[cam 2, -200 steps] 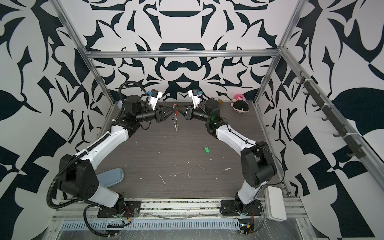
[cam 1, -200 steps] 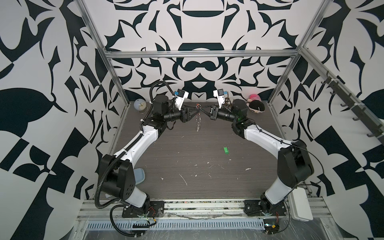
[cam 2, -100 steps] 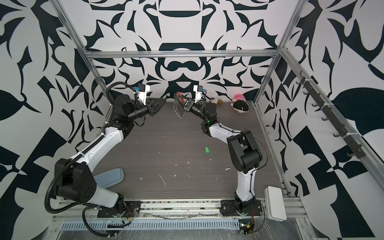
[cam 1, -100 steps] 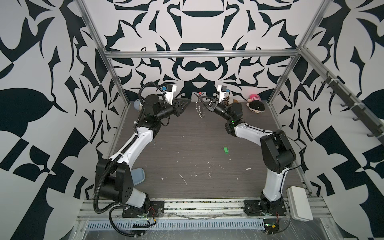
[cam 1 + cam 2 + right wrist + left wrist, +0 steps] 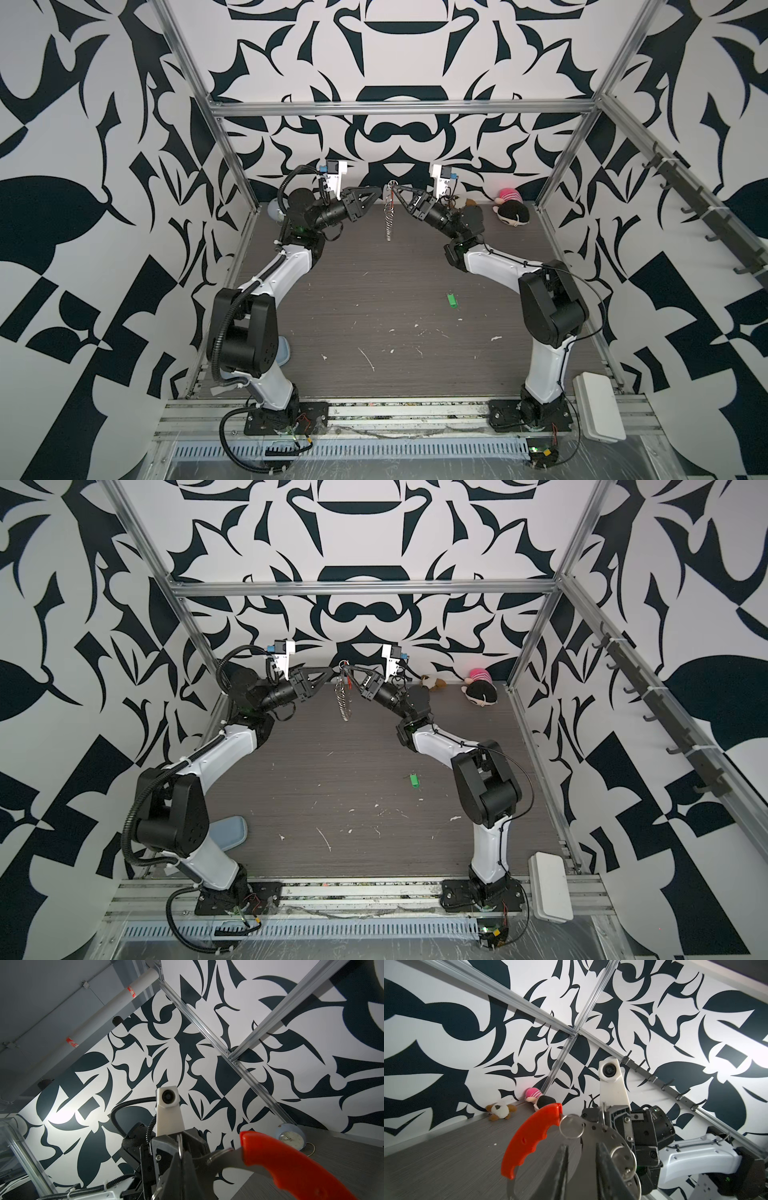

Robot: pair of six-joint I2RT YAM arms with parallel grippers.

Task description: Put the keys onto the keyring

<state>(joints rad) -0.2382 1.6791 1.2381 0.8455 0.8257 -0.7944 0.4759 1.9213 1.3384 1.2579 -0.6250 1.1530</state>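
In both top views the left gripper (image 5: 379, 192) reaches in from the left, in the upper middle of the frame. Its jaws stand a narrow gap apart, and the left wrist view shows nothing clamped between them. The step in hand is probably a second hold on the keyring (image 5: 389, 216), just to its right. It would be best to close on the red-orange handle (image 5: 533, 1138) or the stiff wire. The loose small rings (image 5: 571, 1126) would likely slip and set the bunch swinging. The keyring hangs free above the table (image 5: 374, 291), a thin silver loop pulled long and narrow with rings bunched along it. Right of it, the right gripper (image 5: 397, 190) has its jaws fully closed on the keyring's top. Further right and lower in the frame, the keys (image 5: 451, 301), one bright green tag, lie flat on the table, well apart from both grippers. One arm must come free to fetch them.
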